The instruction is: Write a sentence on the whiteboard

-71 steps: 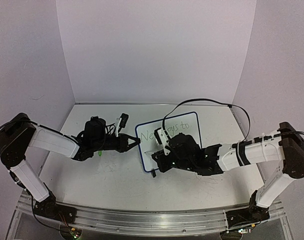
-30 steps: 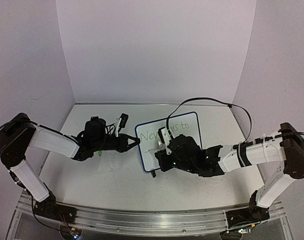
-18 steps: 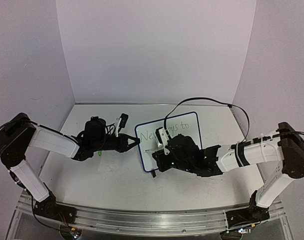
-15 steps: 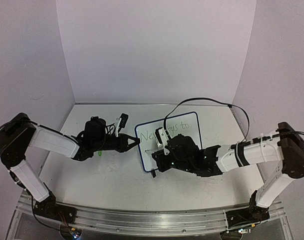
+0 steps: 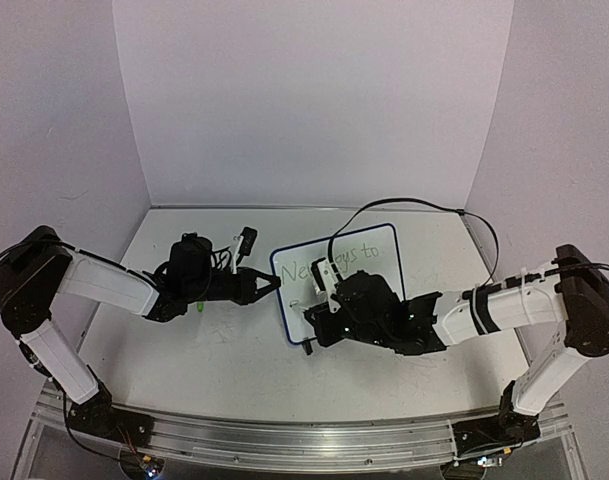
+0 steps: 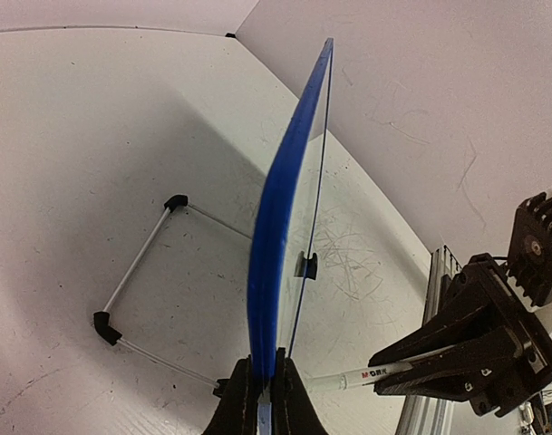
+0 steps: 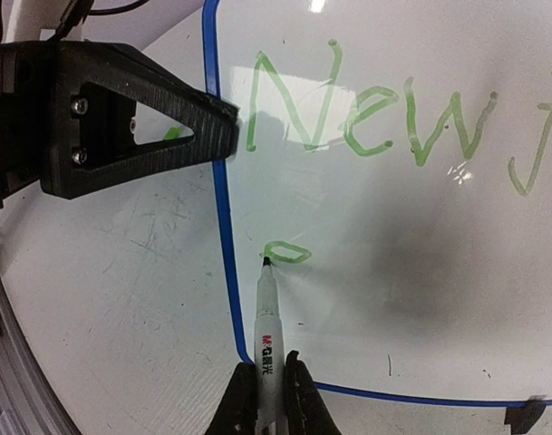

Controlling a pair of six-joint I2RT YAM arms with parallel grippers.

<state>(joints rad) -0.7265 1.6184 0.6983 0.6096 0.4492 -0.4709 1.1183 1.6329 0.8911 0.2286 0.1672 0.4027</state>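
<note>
The whiteboard with a dark blue rim stands tilted at mid-table; in the right wrist view green words "New j…" run along its top line, and a small green loop starts the second line. In the top view "to" shows at the right. My left gripper is shut on the board's left edge; the left wrist view shows the blue rim pinched between the fingers. My right gripper is shut on a white marker whose tip touches the board at the loop.
The board's wire stand with black feet rests on the scuffed tabletop behind it. Nothing lies at the back left. The aluminium rail runs along the near edge.
My right gripper has made small moves over the board's lower left while drawing the green loop. The left arm and board have not moved.
</note>
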